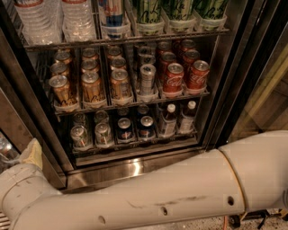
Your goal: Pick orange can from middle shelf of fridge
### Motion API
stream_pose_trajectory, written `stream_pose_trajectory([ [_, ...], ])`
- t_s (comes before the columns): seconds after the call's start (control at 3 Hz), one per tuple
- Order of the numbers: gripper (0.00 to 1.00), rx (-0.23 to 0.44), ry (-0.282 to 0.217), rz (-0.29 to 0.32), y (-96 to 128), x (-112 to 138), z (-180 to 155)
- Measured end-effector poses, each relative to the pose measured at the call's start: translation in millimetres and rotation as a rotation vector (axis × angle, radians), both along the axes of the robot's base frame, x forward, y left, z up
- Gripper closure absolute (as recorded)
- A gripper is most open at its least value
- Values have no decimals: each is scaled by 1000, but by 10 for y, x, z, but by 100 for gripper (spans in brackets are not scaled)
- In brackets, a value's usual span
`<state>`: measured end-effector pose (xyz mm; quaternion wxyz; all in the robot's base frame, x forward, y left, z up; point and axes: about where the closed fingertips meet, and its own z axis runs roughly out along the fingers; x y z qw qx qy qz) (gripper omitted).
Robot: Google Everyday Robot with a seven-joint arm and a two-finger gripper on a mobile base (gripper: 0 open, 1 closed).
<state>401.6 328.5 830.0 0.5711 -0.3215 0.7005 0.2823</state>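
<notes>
The fridge [135,167] stands open in front of me, with a dark inside and a steel sill. On its middle shelf [130,102] stand rows of orange cans [92,87] at the left, three in the front row. A slim silver can [147,78] and red Coca-Cola cans [173,77] stand to their right. My pale arm [148,197] crosses the bottom of the view, below the fridge, and bends at a joint [22,188] at the lower left. My gripper is mostly out of view past the left edge.
The top rack holds water bottles [76,18], a blue can [112,11] and green cans [180,9]. The bottom rack holds small cans [103,133] and bottles [168,119]. A dark door frame [229,85] and glass door [265,94] stand at the right.
</notes>
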Motion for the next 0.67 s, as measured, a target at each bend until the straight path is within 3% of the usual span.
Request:
stream_pose_trajectory([
  [0.33,0,43,13,-116,-228,45,-193],
  [0.67,0,69,-15,-189,-358,170,-107],
])
